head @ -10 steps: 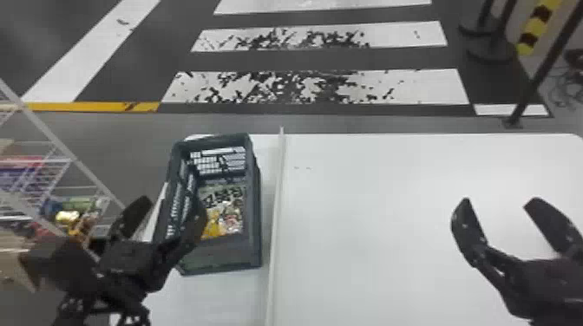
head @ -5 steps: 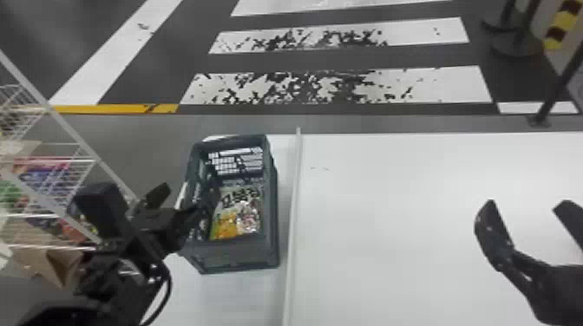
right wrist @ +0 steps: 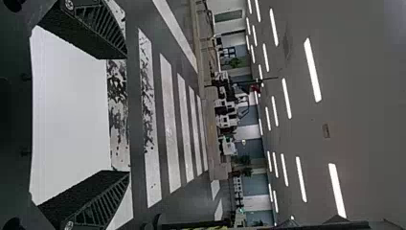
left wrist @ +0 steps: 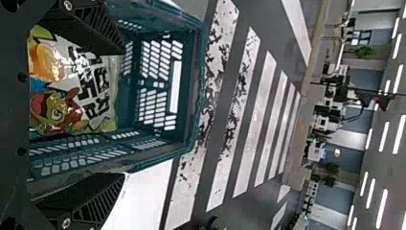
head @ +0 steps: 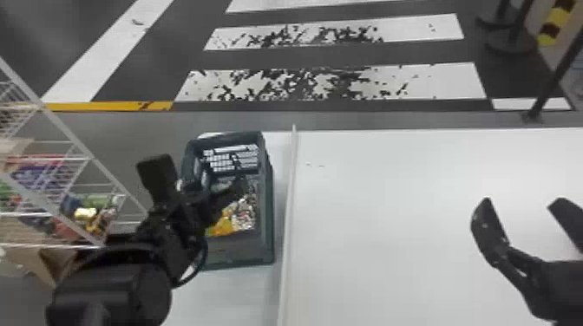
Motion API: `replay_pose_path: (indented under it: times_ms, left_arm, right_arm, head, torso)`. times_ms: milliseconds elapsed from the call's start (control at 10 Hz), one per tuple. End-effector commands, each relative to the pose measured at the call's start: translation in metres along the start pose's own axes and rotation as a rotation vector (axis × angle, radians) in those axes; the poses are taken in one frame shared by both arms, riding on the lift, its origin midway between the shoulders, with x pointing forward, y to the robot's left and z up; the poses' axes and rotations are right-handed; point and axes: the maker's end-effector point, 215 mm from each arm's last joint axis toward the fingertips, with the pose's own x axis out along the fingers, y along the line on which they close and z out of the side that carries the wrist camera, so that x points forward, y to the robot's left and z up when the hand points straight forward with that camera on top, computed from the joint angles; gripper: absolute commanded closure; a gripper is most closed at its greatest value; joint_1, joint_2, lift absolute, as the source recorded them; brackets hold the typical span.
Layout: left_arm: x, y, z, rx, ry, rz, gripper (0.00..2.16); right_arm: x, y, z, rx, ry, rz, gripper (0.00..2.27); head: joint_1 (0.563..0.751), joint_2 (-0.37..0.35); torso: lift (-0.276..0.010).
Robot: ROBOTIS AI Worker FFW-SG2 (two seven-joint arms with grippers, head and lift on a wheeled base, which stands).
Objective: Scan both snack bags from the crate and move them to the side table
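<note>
The crate (head: 270,203) has an open top, so a hand could go down between its slotted walls until the snack bag (left wrist: 72,96) inside stops it. The left gripper (head: 196,175), fingers spread, crowds the crate's left side and overlaps its mouth; its height above the rim is unclear. Left of the crate, a wire rack (head: 65,128) bars the way. Just right of the crate runs a raised ledge (head: 289,216); past it, a hand could sweep across to the right gripper (head: 522,203).
</note>
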Motion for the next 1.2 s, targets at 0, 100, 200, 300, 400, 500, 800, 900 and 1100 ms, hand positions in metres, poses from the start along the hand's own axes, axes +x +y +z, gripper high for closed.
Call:
replay_pose_path:
  times_ms: [0, 100, 200, 300, 400, 500, 800, 900, 1100]
  left_arm:
    - [0.019, -0.004, -0.011, -0.004, 0.047, 0.004, 0.08]
    - [0.028, -0.008, -0.011, 0.002, 0.06, 0.015, 0.08]
    - [0.029, -0.008, -0.008, 0.005, 0.057, 0.031, 0.09]
    - [0.033, -0.008, -0.01, 0.004, 0.068, 0.031, 0.09]
    - [0.035, -0.007, -0.013, 0.003, 0.079, 0.035, 0.19]
    - [0.036, -0.001, -0.011, 0.021, 0.076, 0.061, 0.27]
    - [0.033, 0.016, -0.011, 0.017, 0.078, 0.091, 0.27]
    - [0.032, 0.02, -0.02, 0.012, 0.109, 0.09, 0.27]
    - [0.03, 0.028, -0.029, -0.005, 0.151, 0.096, 0.27]
  right_arm:
    - [0.0, -0.004, -0.006, 0.002, 0.017, -0.007, 0.06]
    - [0.0, -0.005, -0.01, 0.005, 0.024, -0.008, 0.06]
    - [0.0, -0.005, -0.011, 0.01, 0.028, -0.008, 0.06]
    - [0.0, -0.005, -0.012, 0.011, 0.029, -0.008, 0.06]
    - [0.0, -0.006, -0.014, 0.01, 0.032, -0.01, 0.06]
    - [0.001, -0.006, -0.016, 0.012, 0.037, -0.012, 0.06]
    - [0.002, -0.01, -0.018, 0.026, 0.035, -0.018, 0.06]
    - [0.003, -0.008, -0.018, 0.027, 0.034, -0.013, 0.06]
    - [0.002, -0.007, -0.022, 0.03, 0.041, -0.012, 0.06]
  head:
    - [0.695, 0.144]
    - [0.695, 0.132]
    - [0.695, 0.128]
    - [0.695, 0.124]
    - [0.695, 0.122]
    - [0.695, 0.12]
    - [0.695, 0.131]
    - [0.695, 0.139]
    - [0.695, 0.15]
  torso:
    - [-0.029]
    - [-0.029]
    - [-0.029]
    - [-0.029]
    - [-0.029]
    - [-0.029]
    - [-0.029]
    - [-0.029]
    - [-0.029]
